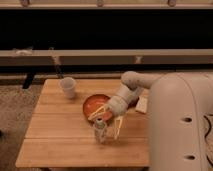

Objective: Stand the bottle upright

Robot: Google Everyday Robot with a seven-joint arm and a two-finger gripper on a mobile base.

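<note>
The bottle (100, 131), small and whitish with a darker label, stands upright on the wooden table (60, 150), just in front of the orange bowl (95, 104). My gripper (107, 123) hangs just above and to the right of the bottle, open. One pale finger (98, 113) reaches over the bowl's front rim and the other (119, 128) points down to the right of the bottle. Neither finger seems to press on the bottle.
A short white cup (68, 88) stands at the table's back left. A pale flat object (142, 104) lies at the right edge, partly behind my arm. My white body (180, 125) fills the right side. A dark bench runs behind the table.
</note>
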